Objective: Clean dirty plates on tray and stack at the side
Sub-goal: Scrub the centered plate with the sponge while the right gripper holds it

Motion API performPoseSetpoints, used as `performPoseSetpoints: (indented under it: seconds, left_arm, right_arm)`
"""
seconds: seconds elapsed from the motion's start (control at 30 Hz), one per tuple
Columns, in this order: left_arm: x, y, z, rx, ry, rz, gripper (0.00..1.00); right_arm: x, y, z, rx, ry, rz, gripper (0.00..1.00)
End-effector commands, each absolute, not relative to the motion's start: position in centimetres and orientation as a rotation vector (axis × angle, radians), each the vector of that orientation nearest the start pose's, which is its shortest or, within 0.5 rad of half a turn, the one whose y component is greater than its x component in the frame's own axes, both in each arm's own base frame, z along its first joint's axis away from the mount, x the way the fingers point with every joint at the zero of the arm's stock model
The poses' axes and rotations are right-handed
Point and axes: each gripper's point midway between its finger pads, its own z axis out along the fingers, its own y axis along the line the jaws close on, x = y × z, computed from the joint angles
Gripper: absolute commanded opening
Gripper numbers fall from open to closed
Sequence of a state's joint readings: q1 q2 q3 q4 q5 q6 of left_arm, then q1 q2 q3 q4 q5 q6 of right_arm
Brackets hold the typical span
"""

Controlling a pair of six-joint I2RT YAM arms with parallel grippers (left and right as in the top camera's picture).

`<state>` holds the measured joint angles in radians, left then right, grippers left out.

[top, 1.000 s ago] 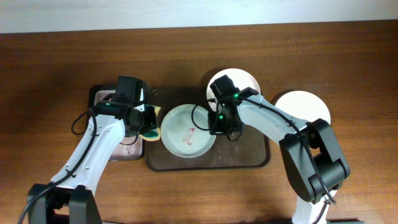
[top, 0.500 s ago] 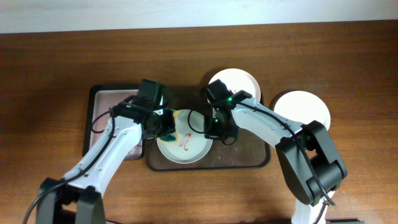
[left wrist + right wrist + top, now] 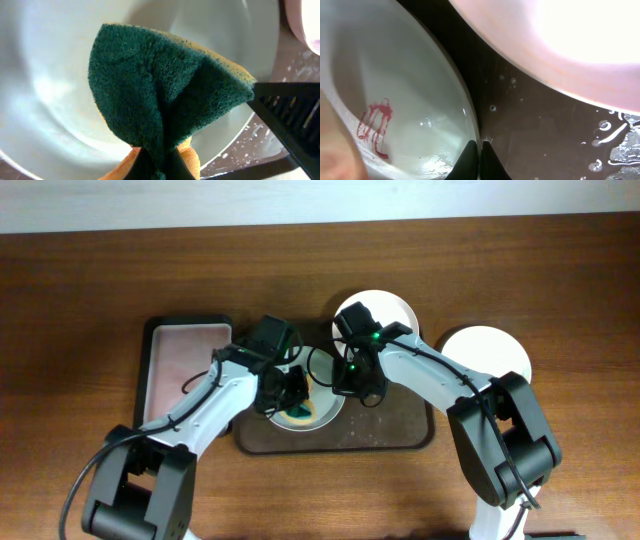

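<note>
Jaws, left: my left gripper [image 3: 160,167] is pinched tight on a sponge [image 3: 165,85]. The two dark fingertips nearly meet, with the sponge's folded end squeezed between them.
Sponge: the dark green scouring face is turned outward. Yellow backing shows along one edge and down by my fingertips, and the pinch bends it into a ridge.
Under the sponge: the pale green plate [image 3: 50,75]. The sponge hangs over its inside, and I cannot tell whether it presses on the surface.
Jaws, right: my right gripper [image 3: 479,157] is closed to a thin slit on the rim of that same pale green plate [image 3: 420,90]. One fingertip is inside the rim and the other outside, over the tray.
Plate surface: a red smear [image 3: 375,130] lies on the inside, with a wet sheen next to it.
Overhead, both arms: my left gripper [image 3: 290,388] is over the middle of the pale green plate [image 3: 322,408]. My right gripper [image 3: 352,380] is at the edge that faces the pinkish-white plate.
Tray: the brown tray [image 3: 545,135] carries the green plate, and water droplets [image 3: 605,125] dot its bare floor.
Pinkish-white plate: the pinkish-white plate [image 3: 392,312] sits at the brown tray's [image 3: 390,430] far corner, just beside the green one. In the right wrist view a dark strip of tray parts it [image 3: 560,45] from the green rim.
White plate: the white plate [image 3: 490,352] lies on the table [image 3: 100,280], off the tray, past the end on my right arm's side.
Black tray: the black tray [image 3: 147,380] has a pinkish inside and sits just beside the brown tray's other end.
</note>
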<state>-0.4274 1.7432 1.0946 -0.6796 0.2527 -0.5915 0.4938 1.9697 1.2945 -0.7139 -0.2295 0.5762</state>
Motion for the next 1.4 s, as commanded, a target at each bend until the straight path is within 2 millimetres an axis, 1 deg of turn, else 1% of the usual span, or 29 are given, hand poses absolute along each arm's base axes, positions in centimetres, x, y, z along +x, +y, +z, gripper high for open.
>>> performPoseSetpoints:
  seconds: [0.0, 0.07, 0.2, 0.23, 0.4, 0.47, 0.5, 0.6, 0.63, 0.77, 0.83, 0.9, 0.97, 1.07, 1.1, 1.13, 1.17, 1.27, 1.37]
  left_arm:
    - [30.1, -19.7, 3.5, -0.175, 3.003, -0.550, 0.00]
    - [30.5, -19.7, 3.2, -0.172, 2.981, -0.540, 0.00]
    - [31.8, -19.0, 2.0, -0.180, 2.931, -0.463, 0.00]
    - [32.1, -19.1, 1.6, -0.179, 2.925, -0.469, 0.00]
    - [32.0, -19.0, -0.9, -0.153, 2.958, -0.436, 0.00]
    - [31.4, -17.4, -2.6, -0.169, 3.001, -0.300, 0.00]
    - [31.2, -16.3, -3.1, -0.184, 3.015, -0.220, 0.00]
    - [31.2, -13.5, -3.1, -0.228, 3.006, -0.036, 0.00]
    - [31.4, -11.9, -2.9, -0.261, 2.995, 0.033, 0.00]
    - [31.8, -10.1, -1.8, -0.329, 2.976, 0.049, 0.00]
    - [32.4, -9.8, -0.7, -0.295, 2.950, 0.032, 0.00]
    - [32.9, -9.9, 0.6, -0.252, 2.918, 0.008, 0.00]
    - [33.3, -10.9, 2.4, -0.221, 2.886, -0.075, 0.00]
    - [33.4, -13.8, 5.3, -0.165, 2.834, -0.310, 0.00]
    - [33.5, -15.2, 6.1, -0.137, 2.814, -0.410, 0.00]
    - [33.6, -16.0, 6.5, -0.118, 2.801, -0.467, 0.00]
    - [33.7, -16.5, 6.7, -0.106, 2.793, -0.489, 0.00]
    - [33.6, -16.7, 5.9, -0.144, 2.802, -0.465, 0.00]
    - [33.2, -17.0, 3.9, -0.133, 2.851, -0.440, 0.00]
  right_arm:
    - [33.2, 22.0, 1.9, 0.104, 3.050, 0.441, 0.04]
    - [33.2, 22.0, 1.9, 0.105, 3.052, 0.439, 0.04]
    - [33.1, 22.0, 1.9, 0.104, 3.055, 0.444, 0.04]
    - [33.1, 22.0, 1.9, 0.105, 3.055, 0.449, 0.04]
    - [33.0, 22.1, 1.9, 0.104, 3.057, 0.453, 0.04]
    - [33.0, 22.1, 1.9, 0.104, 3.057, 0.453, 0.04]
    - [33.0, 22.1, 1.9, 0.103, 3.058, 0.452, 0.04]
    - [32.8, 21.9, 1.8, 0.107, 3.069, 0.444, 0.04]
    - [32.7, 21.9, 1.8, 0.108, 3.072, 0.442, 0.04]
    - [32.5, 21.7, 1.8, 0.111, 3.082, 0.435, 0.04]
    - [32.4, 21.7, 1.8, 0.111, 3.086, 0.432, 0.04]
    - [32.4, 21.7, 1.8, 0.112, 3.088, 0.430, 0.04]
    - [32.4, 21.7, 1.8, 0.112, 3.088, 0.430, 0.04]
    - [32.3, 21.6, 1.7, 0.113, 3.092, 0.428, 0.04]
    - [32.2, 21.6, 1.7, 0.114, 3.093, 0.427, 0.04]
    - [32.2, 21.6, 1.7, 0.113, 3.095, 0.425, 0.04]
    - [32.2, 21.6, 1.7, 0.114, 3.096, 0.425, 0.04]
    - [32.2, 21.6, 1.7, 0.114, 3.097, 0.425, 0.04]
    - [32.0, 21.5, 1.7, 0.115, 3.104, 0.419, 0.04]
